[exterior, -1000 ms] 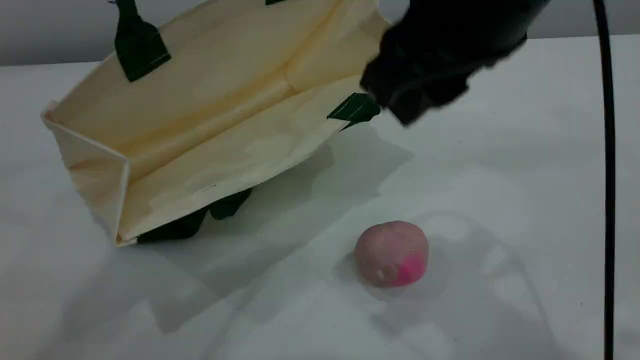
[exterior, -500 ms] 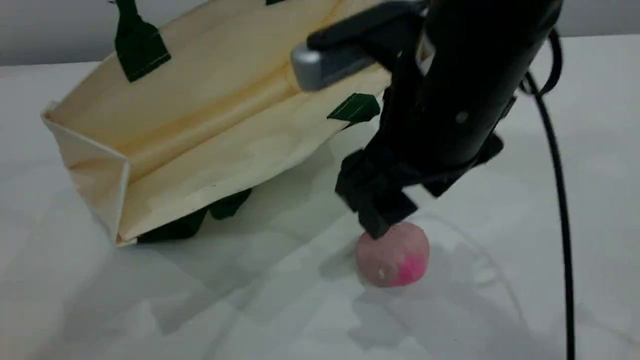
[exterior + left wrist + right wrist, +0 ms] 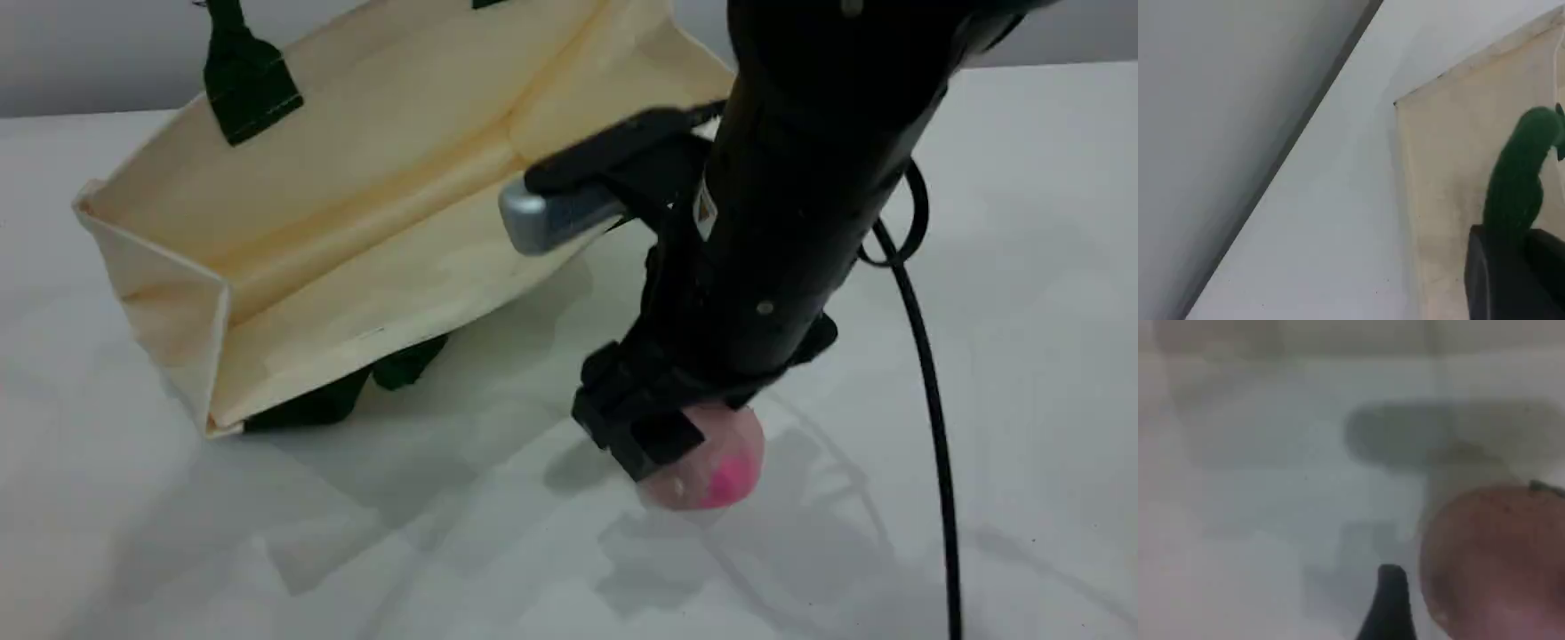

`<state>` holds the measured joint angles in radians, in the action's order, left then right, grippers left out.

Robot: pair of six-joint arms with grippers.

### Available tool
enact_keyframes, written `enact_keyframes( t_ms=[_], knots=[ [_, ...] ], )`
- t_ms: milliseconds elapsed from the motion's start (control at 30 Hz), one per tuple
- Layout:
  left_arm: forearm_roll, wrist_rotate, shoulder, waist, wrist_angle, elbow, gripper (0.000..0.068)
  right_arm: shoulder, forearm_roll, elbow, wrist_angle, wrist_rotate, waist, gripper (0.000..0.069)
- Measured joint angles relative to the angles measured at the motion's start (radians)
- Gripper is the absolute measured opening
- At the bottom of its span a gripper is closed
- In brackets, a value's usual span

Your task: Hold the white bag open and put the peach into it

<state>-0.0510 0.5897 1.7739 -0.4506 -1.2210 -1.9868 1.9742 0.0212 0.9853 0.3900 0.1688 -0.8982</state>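
The small round pink peach (image 3: 722, 469) sits near, right of the big cream cloth bag (image 3: 356, 204). The right gripper (image 3: 653, 427) has its jaws spread wide over it. The left gripper (image 3: 1511, 267) pinches the bag's dark green rope handle (image 3: 1518, 173). The peach looks light, maybe a bit soft, and could roll, so squeeze its middle gently.

I read white bag (image 3: 356, 222) as plain cream; rim tab (image 3: 249, 89) dark green-black. Rope handle (image 3: 1521, 173) deep green on my left wrist feed. Peach (image 3: 725, 467) dull pink, one bright magenta patch. Worktop (image 3: 267, 551) pale grey-white. Right pincer (image 3: 662, 436) black, left pincer (image 3: 1515, 273) black. Cable (image 3: 929, 418) black. Camera block (image 3: 551, 218) silver-grey.
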Motion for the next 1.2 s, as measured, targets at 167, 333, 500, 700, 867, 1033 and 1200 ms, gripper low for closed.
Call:
enact_keyframes(
  t_ms=[167,333,500,700,867,1033,1200],
  knots=[
    [0.0,0.0,0.0,0.0,0.0,0.0,0.0086,0.014,0.0,0.0,-0.025,0.0,0.0,0.0554],
    [0.0,0.0,0.0,0.0,0.0,0.0,0.0086,0.014,0.0,0.0,-0.06,0.001,0.0,0.0554],
    [0.0,0.0,0.0,0.0,0.0,0.0,0.0086,0.04,0.012,0.0,-0.062,0.001,0.0,0.0554],
    [-0.001,0.0,0.0,0.0,0.0,0.0,0.0086,0.076,0.016,0.001,-0.078,0.001,0.0,0.0554],
    [0.0,0.0,0.0,0.0,0.0,0.0,0.0086,0.089,0.041,0.001,-0.101,0.002,0.001,0.054],
    [0.0,0.001,0.0,0.0,0.0,0.0,0.0086,0.091,0.041,0.001,-0.101,0.003,0.001,0.043],
    [0.0,0.001,0.0,0.0,0.0,0.0,0.0086,0.092,0.04,0.001,-0.1,0.003,0.001,0.0282]
  ],
)
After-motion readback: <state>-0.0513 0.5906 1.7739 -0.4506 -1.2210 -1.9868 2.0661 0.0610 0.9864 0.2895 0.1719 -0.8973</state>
